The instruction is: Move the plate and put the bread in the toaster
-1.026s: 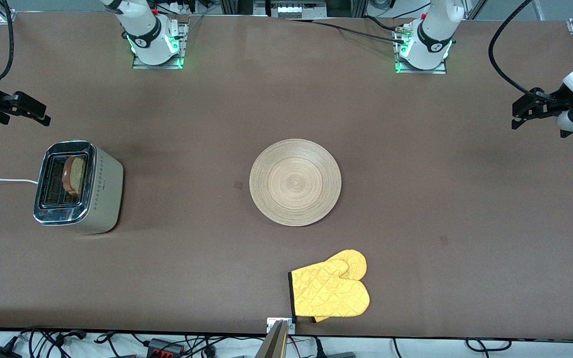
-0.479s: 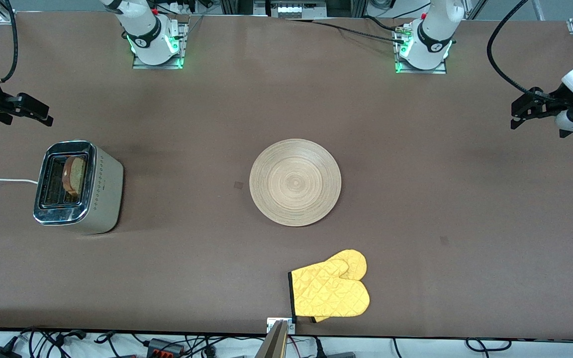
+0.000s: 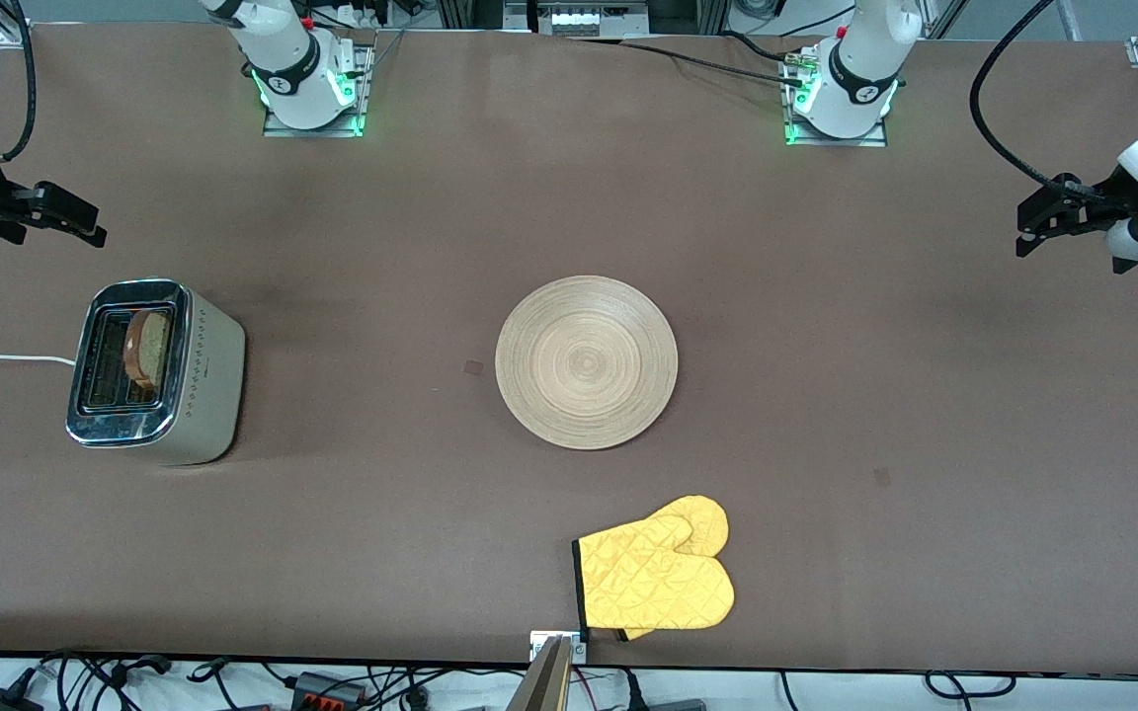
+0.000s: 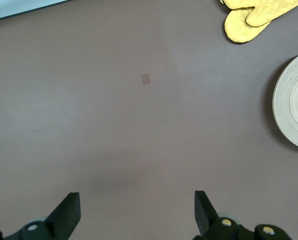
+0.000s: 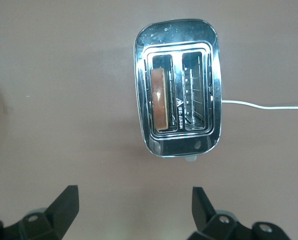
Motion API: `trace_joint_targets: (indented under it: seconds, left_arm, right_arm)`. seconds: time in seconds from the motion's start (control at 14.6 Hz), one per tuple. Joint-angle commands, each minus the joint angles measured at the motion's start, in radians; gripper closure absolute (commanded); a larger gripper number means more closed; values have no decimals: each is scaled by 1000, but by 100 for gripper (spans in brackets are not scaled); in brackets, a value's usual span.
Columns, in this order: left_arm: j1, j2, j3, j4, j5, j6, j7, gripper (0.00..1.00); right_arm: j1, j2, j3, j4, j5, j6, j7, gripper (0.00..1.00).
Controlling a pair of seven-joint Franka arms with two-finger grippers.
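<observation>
I find the bread (image 3: 146, 348) standing on edge in one slot of the toaster (image 3: 156, 371), the slot on the side toward the plate; its crust rises a little above the chrome top. In the right wrist view the slice (image 5: 159, 100) fills one slot and the other slot shows only its wire guides. The toaster stands at the right arm's end of the table, its white cord (image 3: 1, 357) running off toward the table edge.

The plate (image 3: 586, 361) lies flat near the middle of the table, well apart from the toaster, with nothing on it. In the left wrist view only an arc of its rim (image 4: 291, 107) enters the picture.

A pair of yellow oven mitts (image 3: 656, 572) lies nearer to the front camera than the plate, close to the table edge, apart from the plate.

The right gripper (image 3: 63, 219) hangs in the air over the table at the right arm's end, above the toaster's surroundings and touching nothing. From its own wrist camera I see its jaws spread wide, with nothing between them.

The left gripper (image 3: 1043, 219) hangs over bare table at the left arm's end, well apart from the plate. Its jaws are likewise spread wide and grasp nothing.
</observation>
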Motion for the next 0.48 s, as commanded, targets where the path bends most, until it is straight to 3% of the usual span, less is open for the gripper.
trace_joint_targets:
  seconds: [0.0, 0.41]
  left_arm:
    - [7, 7, -1, 23, -20, -13, 25, 0]
    - [1, 7, 1, 24, -20, -13, 23, 0]
  right_arm:
    - [7, -17, -3, -2, -9, -17, -11, 0]
    - [7, -15, -3, -4, -9, -15, -11, 0]
